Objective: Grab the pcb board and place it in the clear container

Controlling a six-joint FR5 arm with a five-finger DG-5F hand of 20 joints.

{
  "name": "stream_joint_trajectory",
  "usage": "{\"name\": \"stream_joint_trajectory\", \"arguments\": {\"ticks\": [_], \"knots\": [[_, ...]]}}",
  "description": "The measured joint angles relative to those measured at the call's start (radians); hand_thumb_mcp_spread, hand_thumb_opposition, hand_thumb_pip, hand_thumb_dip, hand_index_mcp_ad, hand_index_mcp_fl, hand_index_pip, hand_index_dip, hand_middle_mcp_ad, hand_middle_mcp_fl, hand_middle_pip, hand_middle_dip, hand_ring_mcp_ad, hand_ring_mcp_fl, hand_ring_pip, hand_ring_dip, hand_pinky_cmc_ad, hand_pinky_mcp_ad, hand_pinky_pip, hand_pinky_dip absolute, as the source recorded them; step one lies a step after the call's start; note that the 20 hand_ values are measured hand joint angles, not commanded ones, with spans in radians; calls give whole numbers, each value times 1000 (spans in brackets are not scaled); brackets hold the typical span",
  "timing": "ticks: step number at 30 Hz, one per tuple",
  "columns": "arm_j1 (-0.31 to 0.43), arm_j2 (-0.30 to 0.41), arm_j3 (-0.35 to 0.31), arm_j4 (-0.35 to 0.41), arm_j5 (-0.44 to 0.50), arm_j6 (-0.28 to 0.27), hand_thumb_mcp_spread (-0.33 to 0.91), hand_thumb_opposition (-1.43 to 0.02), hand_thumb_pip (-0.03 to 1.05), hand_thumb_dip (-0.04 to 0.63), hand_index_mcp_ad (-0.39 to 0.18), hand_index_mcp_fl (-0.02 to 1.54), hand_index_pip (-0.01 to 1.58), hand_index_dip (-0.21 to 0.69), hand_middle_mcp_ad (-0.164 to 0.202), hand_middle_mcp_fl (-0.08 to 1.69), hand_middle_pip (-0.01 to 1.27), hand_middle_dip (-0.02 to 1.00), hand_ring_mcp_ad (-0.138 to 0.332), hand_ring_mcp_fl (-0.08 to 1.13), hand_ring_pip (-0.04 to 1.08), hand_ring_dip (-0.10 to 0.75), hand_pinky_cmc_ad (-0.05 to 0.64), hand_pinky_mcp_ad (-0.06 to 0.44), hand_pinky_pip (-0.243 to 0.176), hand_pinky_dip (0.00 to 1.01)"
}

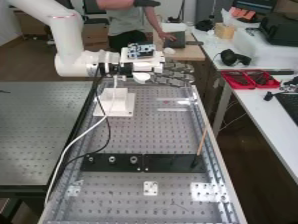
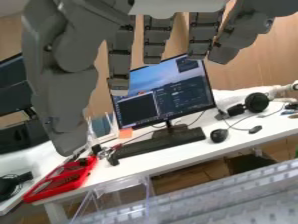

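The bench [image 1: 123, 192] has a grey metal surface dotted with rows of holes. Across it lie 2 black plates [image 1: 174, 163] end to end, with 3 round fittings [image 1: 112, 159] on the left part of the strip, and a thin wooden stick [image 1: 201, 142] leans up from the strip's right end. A white stand [image 1: 116, 102] is farther back, with 1 white cable [image 1: 76, 138] and 1 black cable [image 1: 108, 127] running in front of it. Another perforated table [image 1: 36, 130] flanks the bench. On the other side, a white desk [image 1: 263, 112] holds red trays [image 1: 239, 80] and headphones [image 1: 229, 57]. The wrist view adds a lit monitor [image 2: 163, 95], a keyboard [image 2: 159, 142] and a mouse [image 2: 219, 135] before a wood-toned wall [image 2: 256, 45].

The hand [image 1: 174, 75] is level above the bench's far part, wide open, its fingers straight and its thumb well apart from them in the wrist view; it has hold of nothing visible. A blue and white circuit board [image 1: 141, 50] shows above the white part at the hand's wrist end, beside the fingers' base rather than in their grasp. Whether it rests there or is the task's board cannot be told. The clear container [image 1: 175, 104] is on the bench, below the fingers, near the right-hand rail.
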Motion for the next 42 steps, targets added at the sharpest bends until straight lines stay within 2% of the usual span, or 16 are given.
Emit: {"name": "stream_joint_trajectory", "arguments": {"ticks": [8,10,13,16,26,34,42], "knots": [[-48,153,-66,-47,10,-62,518,-744,333,218,-154,326,201,380,-17,-9,138,126,164,0,80,-12,304,133,-87,176],[-67,200,-80,-75,9,-82,518,-744,333,218,-152,342,176,386,-10,-9,138,126,162,0,80,-12,304,133,-87,176],[-86,231,-86,-115,2,-99,518,-742,333,218,-152,349,150,398,-12,-12,138,126,162,-5,80,-12,302,133,-91,176],[-94,242,-84,-138,-7,-106,518,-742,290,218,-152,351,134,414,-12,-12,138,126,162,-2,80,-12,304,133,-91,176],[-108,272,-62,-192,-37,-118,518,-742,288,218,-152,375,113,433,-12,-9,138,126,162,-2,80,-12,302,134,-91,176],[-100,298,-67,-191,-22,-142,515,-730,267,188,-152,372,105,461,-12,-12,138,126,162,-2,80,-12,302,134,-87,176],[-94,327,-81,-178,-18,-157,501,-717,265,175,-122,374,91,485,-9,-12,138,126,168,-2,80,-12,302,131,-91,176]]}}
